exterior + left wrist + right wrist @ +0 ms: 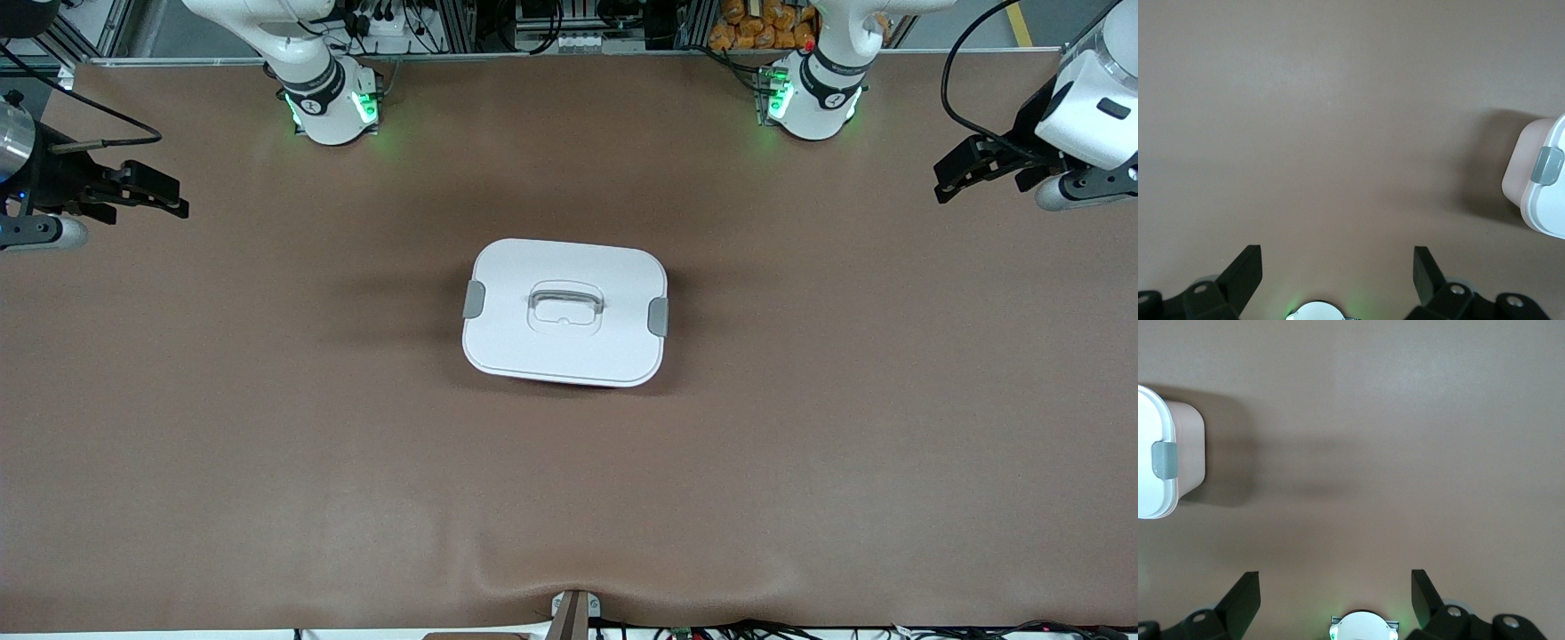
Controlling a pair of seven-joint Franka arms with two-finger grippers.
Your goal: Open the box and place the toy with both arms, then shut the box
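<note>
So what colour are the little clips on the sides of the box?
Grey. The clips on the white-lidded box show best in the front view.

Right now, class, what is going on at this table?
Nothing is being handled. The box sits shut mid-table, both grey clips down on its white lid. The left gripper and right gripper hover open over the table's ends, each empty. No toy is in view.

Two white robot arms with black grippers

The left arm and right arm have dark joint bands, green base lights and black cables.
</note>
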